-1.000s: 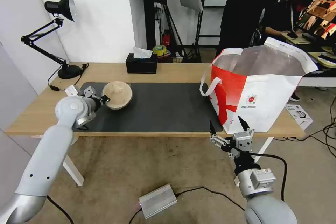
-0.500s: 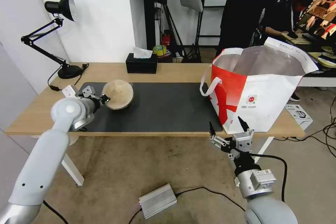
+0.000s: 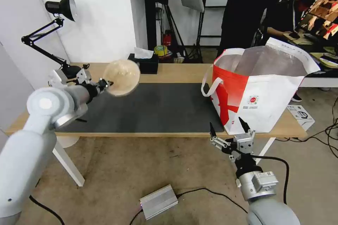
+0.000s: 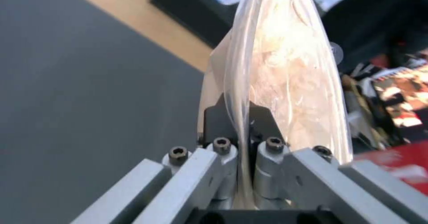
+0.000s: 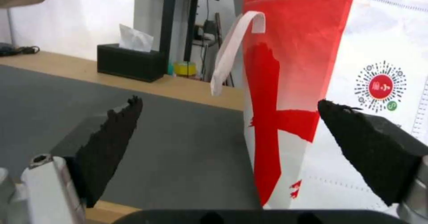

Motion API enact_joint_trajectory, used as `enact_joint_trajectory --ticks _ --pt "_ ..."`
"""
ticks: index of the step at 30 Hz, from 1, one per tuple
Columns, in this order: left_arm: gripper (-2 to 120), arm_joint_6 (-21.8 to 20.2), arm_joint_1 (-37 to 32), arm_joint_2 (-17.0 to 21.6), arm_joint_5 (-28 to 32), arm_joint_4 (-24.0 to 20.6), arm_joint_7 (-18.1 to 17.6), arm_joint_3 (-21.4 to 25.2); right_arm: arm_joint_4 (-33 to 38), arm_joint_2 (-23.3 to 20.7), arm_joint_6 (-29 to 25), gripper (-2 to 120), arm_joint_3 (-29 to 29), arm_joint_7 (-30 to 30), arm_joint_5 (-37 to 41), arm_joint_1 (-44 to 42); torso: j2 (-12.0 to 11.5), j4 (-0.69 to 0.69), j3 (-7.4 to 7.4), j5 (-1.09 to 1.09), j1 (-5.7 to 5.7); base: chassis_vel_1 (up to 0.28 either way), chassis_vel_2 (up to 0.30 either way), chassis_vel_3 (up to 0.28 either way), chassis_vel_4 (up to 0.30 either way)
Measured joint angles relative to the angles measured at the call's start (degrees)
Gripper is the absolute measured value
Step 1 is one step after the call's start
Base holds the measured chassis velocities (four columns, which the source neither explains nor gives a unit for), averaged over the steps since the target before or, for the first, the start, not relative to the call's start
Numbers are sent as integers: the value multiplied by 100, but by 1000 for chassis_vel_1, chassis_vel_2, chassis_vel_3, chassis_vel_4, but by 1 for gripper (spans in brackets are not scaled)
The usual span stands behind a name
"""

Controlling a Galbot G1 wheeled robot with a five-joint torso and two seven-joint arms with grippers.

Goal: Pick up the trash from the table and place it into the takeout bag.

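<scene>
My left gripper (image 3: 105,85) is shut on the rim of the beige pulp bowl (image 3: 121,73), which hangs tilted on edge above the left end of the dark mat (image 3: 158,105) on the table (image 3: 183,73). The left wrist view shows both fingers (image 4: 216,117) pinching the rim of the bowl (image 4: 290,67). At the table's right end stands the red-and-white takeout bag (image 3: 260,91), its top open. My right gripper (image 3: 227,126) is open above table height at the table's front edge, in front of the takeout bag (image 5: 285,50).
A black tissue box (image 3: 143,64) sits at the table's back edge and a black desk lamp (image 3: 60,7) at the back left. On the floor lie a small white box (image 3: 299,114), a silver unit (image 3: 158,201) and cables. People stand behind the bag.
The left arm has lifted the bowl off the mat, up and toward the table's back, and tipped it on edge. The right arm has stayed put.
</scene>
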State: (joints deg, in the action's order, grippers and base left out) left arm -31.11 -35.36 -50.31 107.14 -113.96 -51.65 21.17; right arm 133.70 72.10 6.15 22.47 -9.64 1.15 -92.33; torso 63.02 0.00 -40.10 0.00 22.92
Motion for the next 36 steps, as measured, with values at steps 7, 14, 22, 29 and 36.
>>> enact_joint_trajectory --ticks 7,14,22,29,36 --pt "0 115 573 -2 282 -173 -99 -427 148 50 -2 100 -76 -12 -5 -143 0 0 0 0 -1 0 0 0 0" --pt "0 215 1307 -197 601 -149 -228 -915 252 54 -7 100 22 -23 -5 -232 0 0 0 0 0 0 0 0 0" --pt "0 248 2177 -703 755 168 -388 -1578 257 71 -9 100 48 -24 -5 -253 -1 -1 0 1 0 0 0 0 0" --pt "0 260 2784 -1324 759 613 -477 -2035 231 95 -10 100 30 -23 -5 -209 -1 -1 -1 0 0 0 0 0 0" --pt "0 247 3413 -1983 700 1263 -518 -2447 184 164 -10 100 -83 -22 -9 -163 -1 0 -1 1 0 0 0 0 0"
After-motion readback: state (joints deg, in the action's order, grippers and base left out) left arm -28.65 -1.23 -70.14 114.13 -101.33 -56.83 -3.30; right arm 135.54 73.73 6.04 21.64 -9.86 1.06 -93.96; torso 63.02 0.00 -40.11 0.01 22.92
